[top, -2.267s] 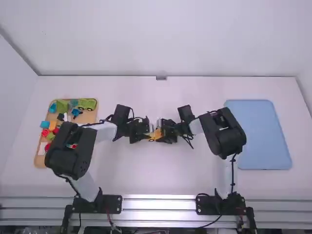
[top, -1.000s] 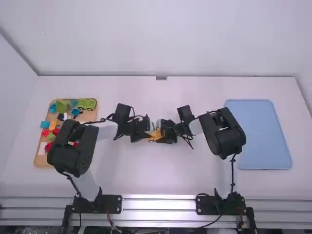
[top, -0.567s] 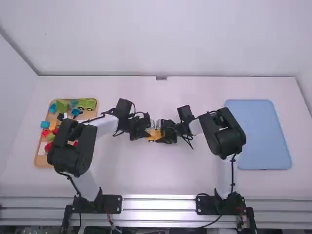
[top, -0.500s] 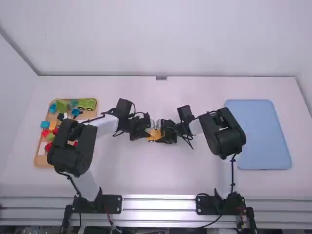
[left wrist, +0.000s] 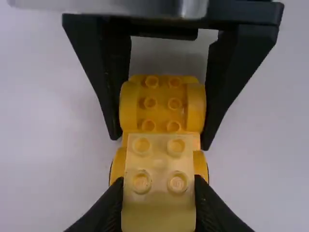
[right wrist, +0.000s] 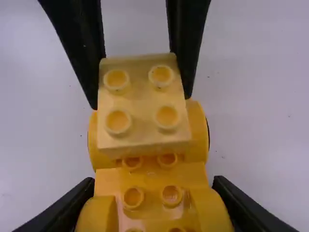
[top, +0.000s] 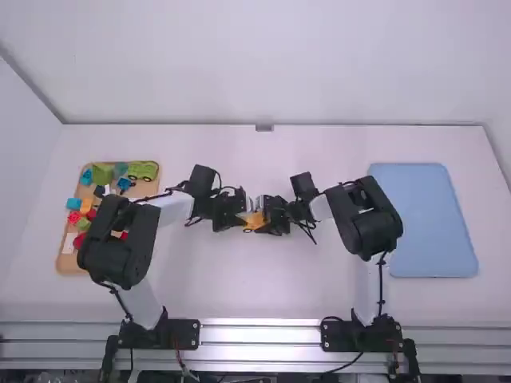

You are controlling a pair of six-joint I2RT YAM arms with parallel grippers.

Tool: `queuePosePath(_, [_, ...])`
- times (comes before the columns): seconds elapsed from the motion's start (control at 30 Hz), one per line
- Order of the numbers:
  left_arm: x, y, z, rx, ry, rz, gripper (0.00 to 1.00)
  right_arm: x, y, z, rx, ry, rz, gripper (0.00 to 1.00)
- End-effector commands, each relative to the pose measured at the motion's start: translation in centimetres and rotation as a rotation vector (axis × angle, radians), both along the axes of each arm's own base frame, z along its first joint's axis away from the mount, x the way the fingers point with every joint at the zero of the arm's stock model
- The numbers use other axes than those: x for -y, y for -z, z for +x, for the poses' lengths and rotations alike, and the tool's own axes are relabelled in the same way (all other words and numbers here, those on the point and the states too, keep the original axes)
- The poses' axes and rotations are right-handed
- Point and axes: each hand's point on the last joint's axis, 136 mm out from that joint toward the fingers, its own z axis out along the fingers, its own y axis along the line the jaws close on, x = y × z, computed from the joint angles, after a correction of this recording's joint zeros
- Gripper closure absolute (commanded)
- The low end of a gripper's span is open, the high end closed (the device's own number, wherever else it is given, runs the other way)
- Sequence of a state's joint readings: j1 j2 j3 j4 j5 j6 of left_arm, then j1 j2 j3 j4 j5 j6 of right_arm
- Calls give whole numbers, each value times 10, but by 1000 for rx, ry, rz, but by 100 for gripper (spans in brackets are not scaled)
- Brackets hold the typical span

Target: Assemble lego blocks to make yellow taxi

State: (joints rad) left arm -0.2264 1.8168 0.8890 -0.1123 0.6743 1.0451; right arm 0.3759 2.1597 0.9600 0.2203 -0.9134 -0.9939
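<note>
"Describing the tabletop [top: 263, 291]?"

"Yellow taxi base [right wrist: 149, 179] at its middle, long axis left to right; front unclear."

"Grips?"

"Right end effector [top: 273, 217] clenched around the base; left end effector [top: 241, 217] pinching a pale yellow block [left wrist: 159, 162] over its left end."

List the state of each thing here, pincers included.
Left pincer: shut on the pale yellow block
Right pincer: shut on the yellow car base
Pale yellow block: studs up, over the base's end; fully seated or not, cannot tell
Yellow car base: studs up
Tan tray: holding mixed blocks
Blue tray: lying flat
</note>
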Motion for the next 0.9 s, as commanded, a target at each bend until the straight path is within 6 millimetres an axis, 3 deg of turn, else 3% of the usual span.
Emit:
queuePosePath(0.0, [4, 6, -6, -28, 2, -11, 98, 8, 19, -11, -56, 26, -63, 51])
queuePosePath(0.4, [7, 9, -14, -65, 9, -4, 98, 8, 19, -11, -56, 26, -63, 50])
queuePosePath(0.63, [7, 19, -13, -34, 5, 88, 98, 8, 19, -11, -56, 26, -63, 50])
queuePosePath(0.87, [1, 13, -3, -19, -36, 70, 98, 8, 20, -11, -56, 27, -63, 50])
